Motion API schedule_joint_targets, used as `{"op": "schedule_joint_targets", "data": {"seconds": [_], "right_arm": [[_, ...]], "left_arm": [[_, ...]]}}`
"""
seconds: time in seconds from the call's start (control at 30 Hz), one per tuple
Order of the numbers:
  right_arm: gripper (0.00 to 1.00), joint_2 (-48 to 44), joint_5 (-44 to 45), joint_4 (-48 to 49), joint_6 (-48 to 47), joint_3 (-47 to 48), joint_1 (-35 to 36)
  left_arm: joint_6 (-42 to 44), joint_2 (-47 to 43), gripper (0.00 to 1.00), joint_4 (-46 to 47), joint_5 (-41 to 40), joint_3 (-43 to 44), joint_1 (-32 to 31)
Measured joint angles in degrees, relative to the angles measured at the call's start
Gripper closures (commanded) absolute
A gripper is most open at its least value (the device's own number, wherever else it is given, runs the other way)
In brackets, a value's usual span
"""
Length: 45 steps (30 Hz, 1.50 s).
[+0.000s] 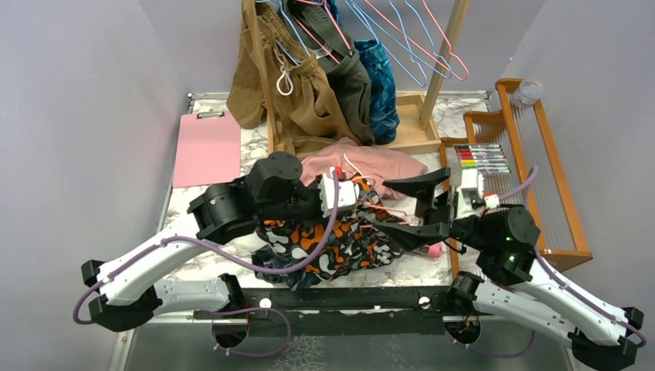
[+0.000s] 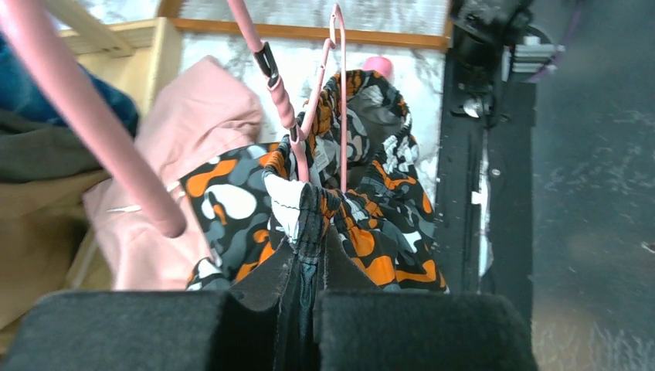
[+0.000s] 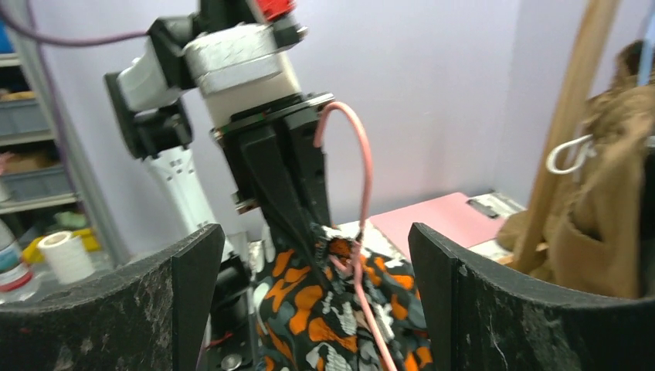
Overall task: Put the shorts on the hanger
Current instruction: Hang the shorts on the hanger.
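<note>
— From above, we see the dark camouflage-print fabric shorts [image 1: 332,243] held up over the white marble table [image 1: 251,154], centre, toward the near edge.
— Left wrist: our left gripper [image 2: 305,290] pinches their fabric, the thin pink wire hanger [image 2: 342,116] touching it.
— Right wrist: our right gripper [image 3: 313,232] gapes wide, empty.

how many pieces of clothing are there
5. A brown garment, a dark green one and a blue one hang on the rack at the back; pink shorts lie on the table; the left gripper holds the camo shorts. More may be hidden.
</note>
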Motion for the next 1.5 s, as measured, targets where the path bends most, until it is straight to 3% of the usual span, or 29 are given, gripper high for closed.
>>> {"op": "schedule_joint_targets", "data": {"seconds": [0.23, 0.43, 0.57, 0.9, 1.1, 1.3, 1.5], "right_arm": [[0.00, -0.5, 13.2, -9.5, -1.3, 8.8, 0.0], [0.00, -1.8, 25.2, -14.5, 0.5, 9.2, 0.0], [0.00, -2.3, 27.9, -16.3, 2.0, 7.3, 0.0], [0.00, -1.2, 32.3, -21.5, 8.7, 2.5, 0.0], [0.00, 4.7, 36.8, -33.6, 17.9, 7.7, 0.0], [0.10, 6.3, 37.7, -42.3, 24.5, 9.3, 0.0], [0.30, 7.0, 37.5, -42.8, 26.5, 9.4, 0.0]], "left_arm": [[-1.7, -10.4, 1.00, 5.1, -9.8, -6.2, 0.0], [-3.8, -22.3, 1.00, 10.8, -16.4, -12.1, 0.0], [-4.8, -27.2, 1.00, 13.7, -18.9, -12.4, 0.0], [-5.3, -26.7, 1.00, 14.9, -21.1, -11.9, 0.0], [-6.2, -26.6, 1.00, 15.0, -22.4, -12.9, 0.0], [-6.8, -26.6, 1.00, 15.8, -23.2, -15.3, 0.0], [-7.0, -26.6, 1.00, 15.8, -23.6, -16.3, 0.0]]}}
